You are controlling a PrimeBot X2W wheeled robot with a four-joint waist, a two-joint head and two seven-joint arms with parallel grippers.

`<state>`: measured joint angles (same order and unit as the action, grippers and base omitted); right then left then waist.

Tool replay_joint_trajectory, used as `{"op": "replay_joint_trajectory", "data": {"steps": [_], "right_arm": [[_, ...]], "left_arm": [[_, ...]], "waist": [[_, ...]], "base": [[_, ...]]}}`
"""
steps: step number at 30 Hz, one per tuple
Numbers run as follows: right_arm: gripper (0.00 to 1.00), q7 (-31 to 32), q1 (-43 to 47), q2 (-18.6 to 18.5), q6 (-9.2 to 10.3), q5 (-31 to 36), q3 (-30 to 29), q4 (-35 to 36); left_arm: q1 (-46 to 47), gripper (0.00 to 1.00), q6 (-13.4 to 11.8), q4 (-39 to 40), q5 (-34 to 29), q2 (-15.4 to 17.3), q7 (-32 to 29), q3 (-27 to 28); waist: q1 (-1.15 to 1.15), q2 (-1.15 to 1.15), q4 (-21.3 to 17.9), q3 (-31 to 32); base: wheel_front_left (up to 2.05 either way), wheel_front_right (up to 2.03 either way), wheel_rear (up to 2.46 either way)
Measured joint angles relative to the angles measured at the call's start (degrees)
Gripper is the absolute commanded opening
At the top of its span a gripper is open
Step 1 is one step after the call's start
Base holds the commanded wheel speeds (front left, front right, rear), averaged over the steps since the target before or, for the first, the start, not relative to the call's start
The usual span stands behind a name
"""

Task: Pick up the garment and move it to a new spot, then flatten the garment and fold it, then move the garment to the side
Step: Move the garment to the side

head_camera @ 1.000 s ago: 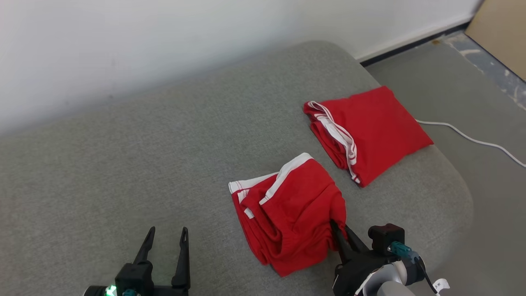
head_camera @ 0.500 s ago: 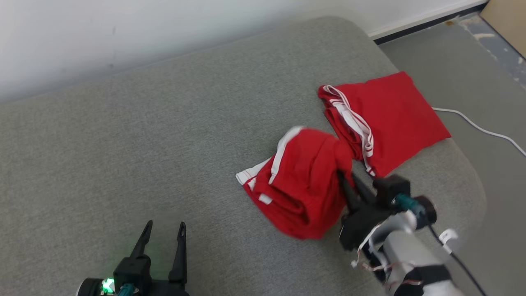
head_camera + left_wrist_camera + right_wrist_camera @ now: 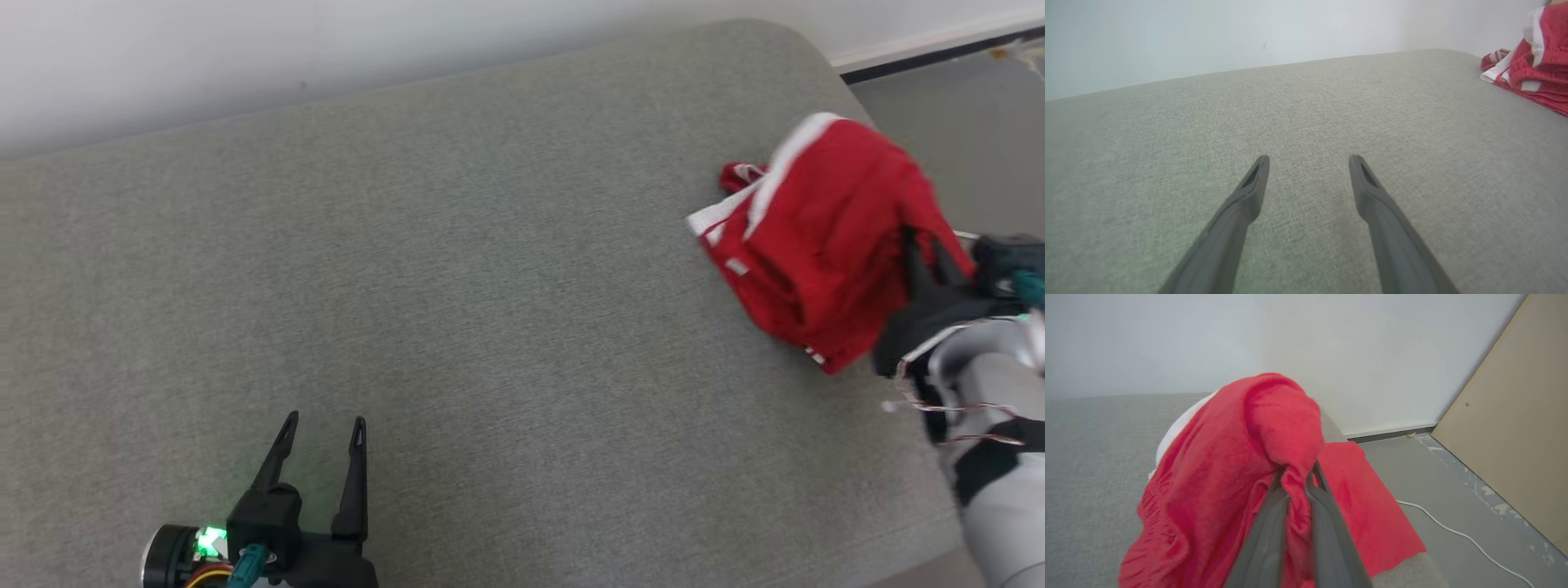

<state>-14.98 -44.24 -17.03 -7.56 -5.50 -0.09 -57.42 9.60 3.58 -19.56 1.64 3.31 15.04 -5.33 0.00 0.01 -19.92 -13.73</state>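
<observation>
Left gripper (image 3: 324,419) hangs low by the near edge of the grey cushion (image 3: 490,269), fingers spread wide with nothing between them. Toward the far right corner, the right gripper (image 3: 922,249) is pinched tight on a fold of the red garment (image 3: 824,237), which hangs bunched, its white band toward the top. Behind it a second red garment (image 3: 1367,498) lies flat at the cushion's right edge. Beyond, a white cable (image 3: 1453,531) crosses the floor.

The right pincer (image 3: 921,255) is carrying the red garment (image 3: 816,245) toward two o'clock, lifting it over the other folded garment (image 3: 1372,506); the head camera is swinging too.
</observation>
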Motion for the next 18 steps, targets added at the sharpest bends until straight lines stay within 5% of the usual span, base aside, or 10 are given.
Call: {"op": "replay_joint_trajectory", "data": {"steps": [5,6,7,8,13,18], "right_arm": [[0.0,0.0,-0.3,-4.6,0.0,5.7,-11.6,-6.6],[0.19,0.0,-0.2,-4.9,0.0,7.1,-13.4,-7.3],[0.7,0.0,-0.1,-5.0,0.0,8.4,-15.0,-8.1],[1.0,0.0,0.0,-5.0,0.0,9.8,-16.9,-9.0],[1.0,0.0,2.1,-3.9,0.0,16.2,-24.0,-8.1],[1.0,0.0,4.7,1.8,0.0,20.6,-25.2,-0.6]], "left_arm": [[-0.1,1.0,-0.1,0.2,-0.5,0.3,0.0,-0.1],[-0.1,1.0,-0.1,0.2,-0.5,0.3,0.0,-0.1],[-0.1,1.0,-0.1,0.1,-0.5,0.3,0.0,-0.1],[-0.2,1.0,-0.1,0.0,-0.5,0.4,0.0,0.0],[-0.3,1.0,-0.6,-0.4,-0.5,0.4,0.0,0.1],[-1.5,1.0,-1.4,-0.6,-0.1,0.3,0.0,0.4]], "waist": [[0.0,0.0,2.7,-0.2],[-0.01,0.0,3.1,-0.2],[0.0,0.0,3.4,-0.3],[0.0,0.0,3.7,-0.2],[-0.01,0.0,4.7,0.3],[0.0,0.0,5.0,1.7]], "base": [[0.0,0.0,0.0],[0.0,0.0,0.0],[0.0,0.0,0.0],[0.0,0.0,0.0],[0.0,0.0,0.0],[0.0,0.0,0.0]]}}
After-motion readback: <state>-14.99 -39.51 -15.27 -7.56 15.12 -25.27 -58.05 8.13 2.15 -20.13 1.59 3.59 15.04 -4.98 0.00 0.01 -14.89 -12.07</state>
